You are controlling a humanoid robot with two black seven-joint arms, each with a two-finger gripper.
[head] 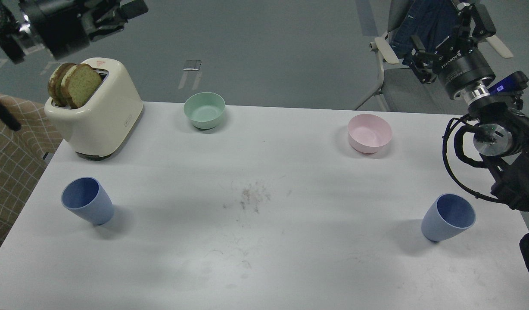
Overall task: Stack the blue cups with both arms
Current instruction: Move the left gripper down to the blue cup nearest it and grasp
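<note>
Nothing is held yet, so most of the risk lies in the first reach. The left pincer [133,9] hangs high at the top left, above and behind the toaster [94,110], and it is too dark and end-on to tell whether its fingers are apart or together. A descent toward the left blue cup [87,200], which stands upright near the front left corner of the desk [264,241], would pass close to the toaster and its 2 slices of bread [73,84], and a careless elbow could knock them. Both cups taper to a narrow base, so I judge that a sideways nudge from a finger would tip or roll either one rather than seat it. The green bowl [204,110] and pink bowl [369,133] sit well apart along the back edge, clear of the likely paths. The right blue cup [448,217] stands upright near the front right corner, close to the edge, where a push could send it off. The right pincer [441,38] is raised above the back right corner with its fingers spread and nothing between them. The white desk looks smooth and scuffed, with dark crumbs or smears at its middle, so cups may slide. Beyond lie a grey floor and a chair [389,86] draped with blue cloth.
</note>
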